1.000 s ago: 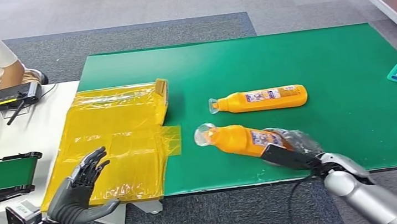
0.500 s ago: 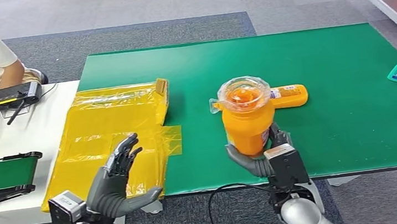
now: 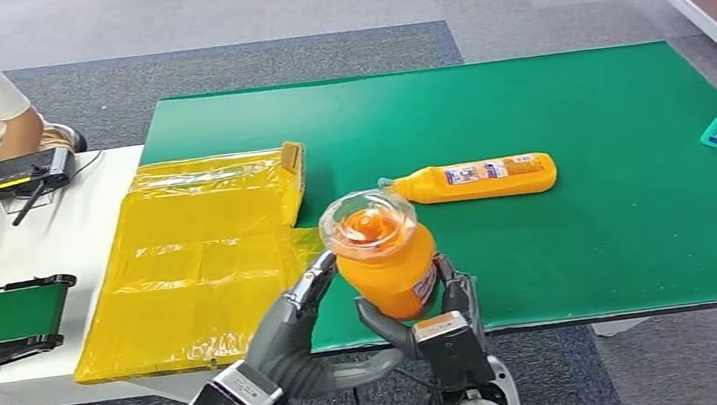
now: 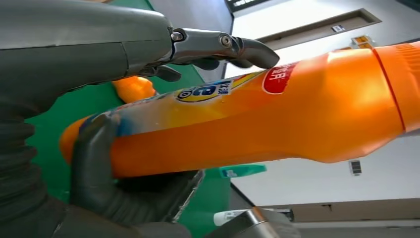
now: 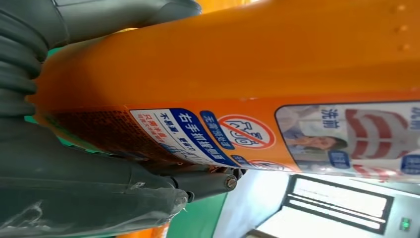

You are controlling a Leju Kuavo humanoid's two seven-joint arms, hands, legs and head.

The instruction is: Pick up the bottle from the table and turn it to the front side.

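The orange bottle (image 3: 384, 263) is up off the green worktop (image 3: 590, 238), held upright near the front edge with its clear cap pointing at the robot's head. The right hand (image 3: 424, 311) cups it low on the body, thumb on one side and fingers round the other, and in the right wrist view the printed label sits right against those fingers (image 5: 208, 181). The left hand (image 3: 291, 320) is in on the other side: from its wrist camera the thumb (image 4: 99, 163) lies under the bottle and the dark fingers (image 4: 233, 47) curl over the top of it, so I'd say both hands have hold of it, neither one spread wide.

A second orange bottle (image 3: 478, 179) lies on its side further back on the worktop, well apart from the held one, and a yellow plastic sheet (image 3: 209, 248) is spread to the left.

What worries me is the turn itself. The plastic looks smooth and glossy, and the holds are low on the body, so if one hand lets go before the other is firm, the bottle could tip or slip down through the fingers. It hangs near the worktop's edge, so a drop might take it to the floor. Fingers across the label could also hide which side is the front.
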